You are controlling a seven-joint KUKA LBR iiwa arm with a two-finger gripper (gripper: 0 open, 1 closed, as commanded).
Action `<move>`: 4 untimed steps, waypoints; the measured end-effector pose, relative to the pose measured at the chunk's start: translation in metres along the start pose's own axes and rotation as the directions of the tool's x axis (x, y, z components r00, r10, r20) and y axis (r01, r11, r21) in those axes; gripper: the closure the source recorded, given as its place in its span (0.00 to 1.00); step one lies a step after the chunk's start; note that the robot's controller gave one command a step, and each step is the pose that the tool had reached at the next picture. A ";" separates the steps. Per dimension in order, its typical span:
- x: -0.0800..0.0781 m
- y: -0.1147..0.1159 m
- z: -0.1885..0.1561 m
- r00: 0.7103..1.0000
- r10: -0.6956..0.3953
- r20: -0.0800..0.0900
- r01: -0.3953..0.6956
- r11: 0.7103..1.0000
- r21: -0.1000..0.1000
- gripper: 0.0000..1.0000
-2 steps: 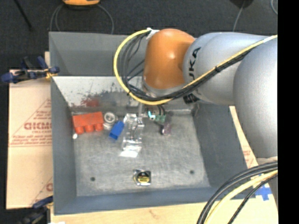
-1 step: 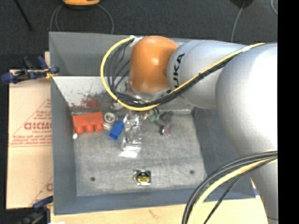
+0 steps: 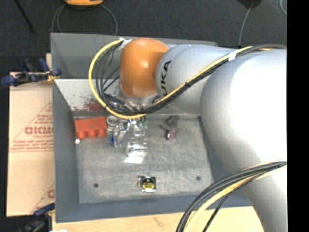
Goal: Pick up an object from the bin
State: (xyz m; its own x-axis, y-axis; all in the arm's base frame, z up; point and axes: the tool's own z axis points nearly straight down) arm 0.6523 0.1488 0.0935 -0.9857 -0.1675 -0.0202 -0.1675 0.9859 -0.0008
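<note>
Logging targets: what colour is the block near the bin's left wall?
Orange-red block, clearest in the camera view, lying left of the gripper.

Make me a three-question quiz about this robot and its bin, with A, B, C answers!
1. Where does the red-orange brick lie?
A) on the left part of the bin floor
B) on the right part
C) outside it

2. What colours is the small round thing by the near wall?
A) green
B) black and yellow
C) pink

3. What is the robot's hand doing?
A) waiting high above the rim
B) pressing on the brick
C) reaching down in the middle, over a clear shiny thing

Answers:
1 A, it sits close to the left wall.
2 B, it is dark with yellow bits.
3 C, the hand is low, with the clear thing just beneath it.
</note>
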 end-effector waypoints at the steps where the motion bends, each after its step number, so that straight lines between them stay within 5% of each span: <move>1: 0.002 0.010 -0.005 0.991 0.136 -0.011 -0.136 0.991 -0.001 0.00; 2: -0.004 0.035 0.015 0.989 0.146 -0.015 -0.146 0.989 0.002 0.00; 3: -0.005 0.036 0.015 0.989 0.145 -0.013 -0.145 0.989 0.001 1.00; 4: -0.001 0.055 -0.116 0.996 -0.084 -0.008 0.084 0.996 -0.003 1.00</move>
